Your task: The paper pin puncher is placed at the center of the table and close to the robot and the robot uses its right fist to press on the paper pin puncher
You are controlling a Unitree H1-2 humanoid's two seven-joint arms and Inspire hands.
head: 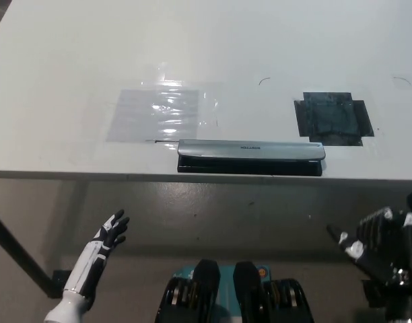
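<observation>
The head view looked steeply down on a wide white table (71, 54), whose near edge ran across the middle of the picture. A long, narrow paper pin puncher with a silver top bar and a black base (250, 156) lay at that near edge, about centre, its long axis running left to right along the edge. Just behind its left end lay a clear, shiny plastic sheet (162, 113); a dark square patch (334, 118) was on the table behind its right end. The robot's black right hand (375, 243) hung below the table edge at lower right; whether it was clenched could not be told. The puncher lay up and to its left, nearer this hand. The white left hand (106, 242) rested at lower left, fingers spread and grasping nothing.
</observation>
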